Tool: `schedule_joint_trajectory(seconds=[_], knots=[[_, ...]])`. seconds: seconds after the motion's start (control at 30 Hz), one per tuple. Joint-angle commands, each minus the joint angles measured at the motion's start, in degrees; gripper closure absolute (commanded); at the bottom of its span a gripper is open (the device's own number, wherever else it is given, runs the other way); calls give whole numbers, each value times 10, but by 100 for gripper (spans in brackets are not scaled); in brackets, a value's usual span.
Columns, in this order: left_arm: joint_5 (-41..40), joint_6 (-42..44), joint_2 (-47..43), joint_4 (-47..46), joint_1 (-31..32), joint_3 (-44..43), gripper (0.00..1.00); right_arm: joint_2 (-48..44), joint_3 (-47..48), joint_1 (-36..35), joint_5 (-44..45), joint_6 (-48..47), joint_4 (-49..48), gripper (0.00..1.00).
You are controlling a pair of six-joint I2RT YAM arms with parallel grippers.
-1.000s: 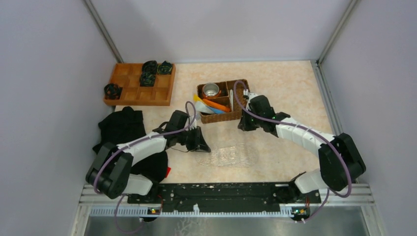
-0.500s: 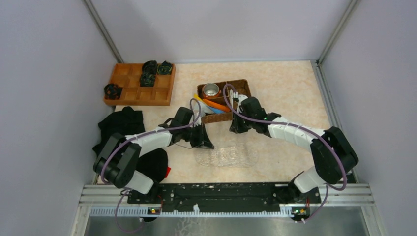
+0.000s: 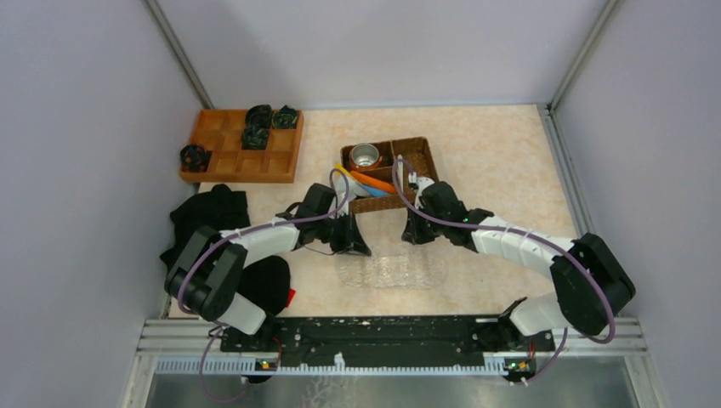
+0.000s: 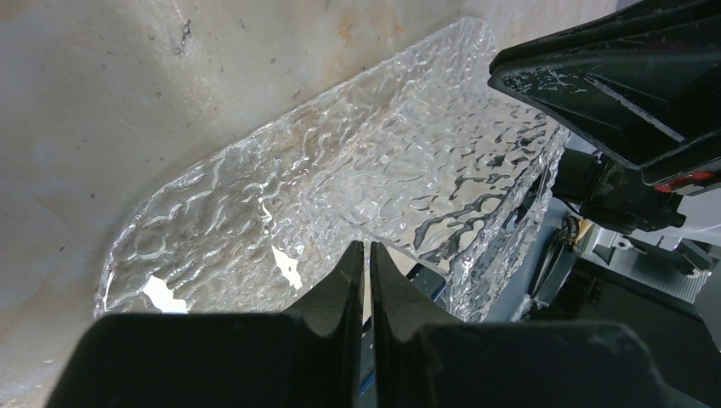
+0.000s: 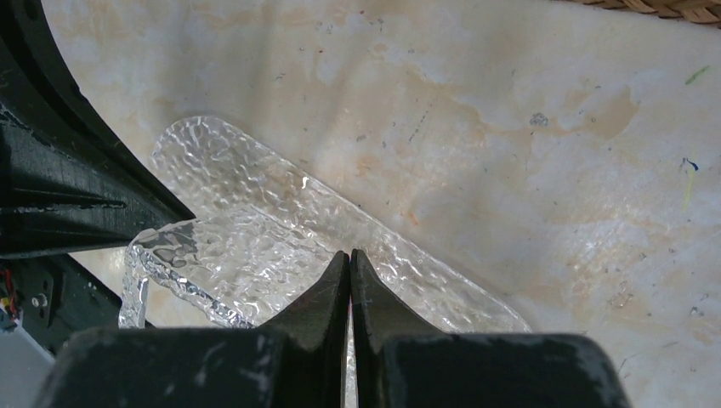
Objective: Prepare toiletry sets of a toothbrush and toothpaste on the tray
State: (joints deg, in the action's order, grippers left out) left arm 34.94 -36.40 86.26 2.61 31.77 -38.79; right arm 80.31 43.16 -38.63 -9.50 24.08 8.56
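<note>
Near the front of the table (image 3: 502,170) sits the tray (image 3: 400,270), wicker basket (image 3: 387,174) near its far edge, bare table to its right. Left end effector (image 4: 367,255) at that edge, a sliver open, can't tell if pinching. Right end effector (image 5: 349,259) is fully closed.

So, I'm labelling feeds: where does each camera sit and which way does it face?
Top: above and behind, looking down on the table; both arms show.
Left wrist: faces the tray past the left tool; right tool top right.
Right wrist: faces the tray past the right tool; left tool at left.
All share the tray.
</note>
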Motion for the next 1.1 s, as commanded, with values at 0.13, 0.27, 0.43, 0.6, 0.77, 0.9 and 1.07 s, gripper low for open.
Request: schedule_joint_trajectory(seconds=[0.13, 0.27, 0.43, 0.6, 0.77, 0.9, 1.07], knots=[[-7, 8, 13, -9, 3, -17, 90, -46, -19, -10, 12, 10, -11, 100], [-8, 9, 18, -7, 2, -23, 90, -44, -22, -10, 12, 8, -13, 100], [-9, 11, 25, -5, 2, -33, 90, -46, -23, -11, 14, 10, -14, 100], [-11, 15, 29, 4, 3, -43, 91, -47, -24, -11, 24, 7, -12, 100], [-26, 21, 13, 22, 2, -46, 91, -55, -18, -8, 76, -1, 12, 100], [-35, 32, 11, 40, -1, -51, 91, -73, -16, 18, 106, -6, 35, 100], [-44, 40, 8, 52, -9, -61, 91, -109, -21, 58, 131, -16, 58, 98]])
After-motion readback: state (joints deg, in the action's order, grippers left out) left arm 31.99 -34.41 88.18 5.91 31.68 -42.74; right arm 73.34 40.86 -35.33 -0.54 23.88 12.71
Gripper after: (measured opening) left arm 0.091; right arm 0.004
